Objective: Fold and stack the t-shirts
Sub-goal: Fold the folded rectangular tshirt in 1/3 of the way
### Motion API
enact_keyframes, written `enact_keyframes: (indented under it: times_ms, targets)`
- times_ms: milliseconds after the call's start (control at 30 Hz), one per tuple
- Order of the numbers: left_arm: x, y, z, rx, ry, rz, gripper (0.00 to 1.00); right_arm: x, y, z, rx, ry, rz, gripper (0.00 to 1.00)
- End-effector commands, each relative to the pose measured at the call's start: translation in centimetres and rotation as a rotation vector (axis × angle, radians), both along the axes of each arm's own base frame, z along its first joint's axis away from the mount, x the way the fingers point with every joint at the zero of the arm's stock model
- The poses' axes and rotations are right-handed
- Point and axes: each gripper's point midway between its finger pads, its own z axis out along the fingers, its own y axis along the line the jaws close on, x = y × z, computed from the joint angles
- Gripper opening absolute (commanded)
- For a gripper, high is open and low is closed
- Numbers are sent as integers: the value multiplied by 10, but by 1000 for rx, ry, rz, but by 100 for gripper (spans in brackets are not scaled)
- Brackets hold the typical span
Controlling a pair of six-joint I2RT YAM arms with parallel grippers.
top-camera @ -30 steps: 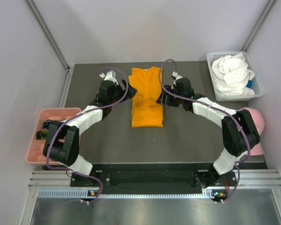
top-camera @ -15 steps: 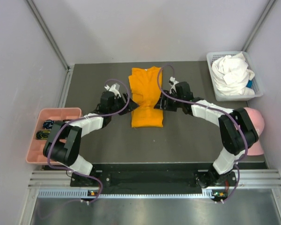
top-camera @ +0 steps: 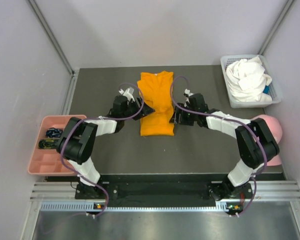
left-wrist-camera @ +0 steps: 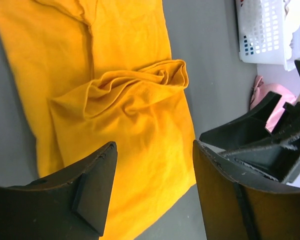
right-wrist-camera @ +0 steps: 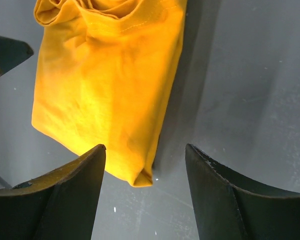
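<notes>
the orange t-shirt [top-camera: 156,107] lies on the dark table [top-camera: 200,150], folded into a long narrow strip, and its collar end points away from the arm bases. the left gripper [left-wrist-camera: 154,150] is low at the left edge of this shirt, about halfway along it. its two fingers stand apart and nothing is pressed between them; in the left wrist view the orange cloth is seen through the gap. the right gripper [right-wrist-camera: 145,150] is just beside the right edge of the shirt, opposite the left one. its fingers are also apart and hold nothing, and the near right corner of the shirt shows between them. if any fingertip touches the cloth, i cannot tell. across the middle of the shirt the cloth is bunched into a wrinkled ridge, and the nearer half lies flat. both arms bend inward toward the shirt from its two sides. far to the right of the shirt a white basket [top-camera: 226,67] holds the white t-shirt [top-camera: 247,75], crumpled. a pink cap [top-camera: 271,129] lies to the right of the shirt, nearer the arm bases, and a pink tray [top-camera: 37,167] stands well to its left.
</notes>
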Motion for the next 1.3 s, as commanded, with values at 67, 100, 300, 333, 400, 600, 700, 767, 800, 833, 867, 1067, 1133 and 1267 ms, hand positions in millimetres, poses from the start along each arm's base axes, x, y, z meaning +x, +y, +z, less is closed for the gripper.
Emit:
enact_keyframes:
  times_ms: [67,100,300,333,400,600,700,767,800,833,867,1067,1133,1267]
  targets:
    - [25,-25,11,-83,-78,-41,66,5,-13,18,-42,-75,-26,65]
    - [28,-27,11,-87,-82,-45,66,3,-13,18,-47,-71,-26,65]
    - [44,-32,-5,-78,-76,-36,66,-1,-18,18,-66,-76,-28,66]
    - [46,-32,-6,-77,-79,-35,66,-1,-19,17,-67,-73,-28,66]
    - [53,-34,-7,-77,-90,-28,66,-3,-20,16,-70,-69,-29,66]
    - [78,-36,23,-103,-169,-10,66,-8,-22,8,-75,-52,-29,66]
    - [88,-26,42,-102,-212,22,66,-11,-22,5,-71,-45,-30,66]
    - [89,-20,50,-93,-224,25,66,-12,-22,3,-65,-39,-33,66]
    - [88,-14,47,-76,-206,34,66,-15,-22,3,-56,-33,-31,66]
    - [82,-9,51,-54,-215,36,66,-15,-20,4,-47,-36,-28,66]
    - [78,-5,50,-34,-211,43,66,-18,-21,0,-46,-27,-29,66]
    - [24,31,16,100,-97,107,67,-26,-17,-9,-14,0,-19,66]
    - [-2,39,2,114,-57,105,67,-30,-13,-9,-3,8,-9,66]
    - [-41,46,-18,131,0,85,67,-37,-12,-6,2,3,-10,66]
